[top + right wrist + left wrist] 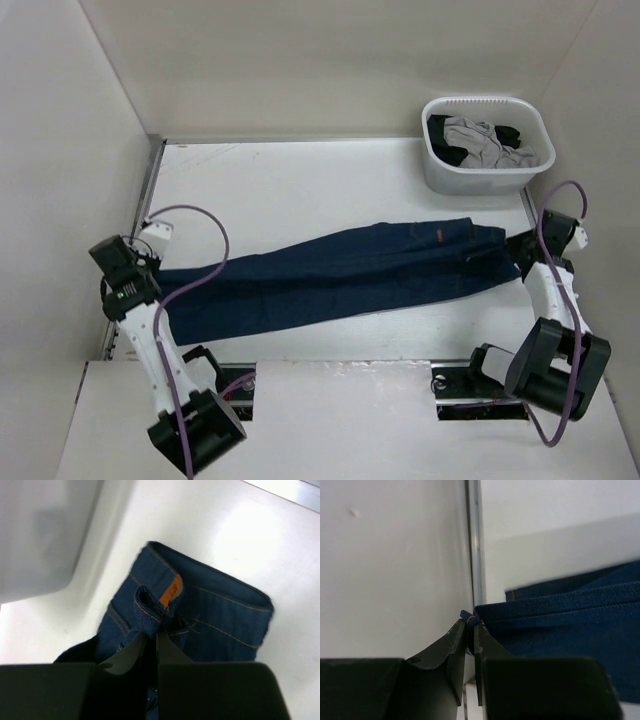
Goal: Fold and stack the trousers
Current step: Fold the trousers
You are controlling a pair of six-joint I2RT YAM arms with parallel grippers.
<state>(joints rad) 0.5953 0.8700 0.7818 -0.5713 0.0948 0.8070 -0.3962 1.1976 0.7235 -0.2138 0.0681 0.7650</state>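
Inspecting both arms, we find each bent low over the white table, the left gripper clamped on a leg hem of the trousers and the right gripper pinched onto the waistband. We note dark navy denim with tan stitching, held up and stretched long, hems left, waist right.

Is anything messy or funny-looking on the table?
Nothing is spilled or broken. The jeans are stretched slanted over the table, pinched at the leg end by the left claw and at the waistband by the right claw. The clothes in the basket are heaped, not folded.
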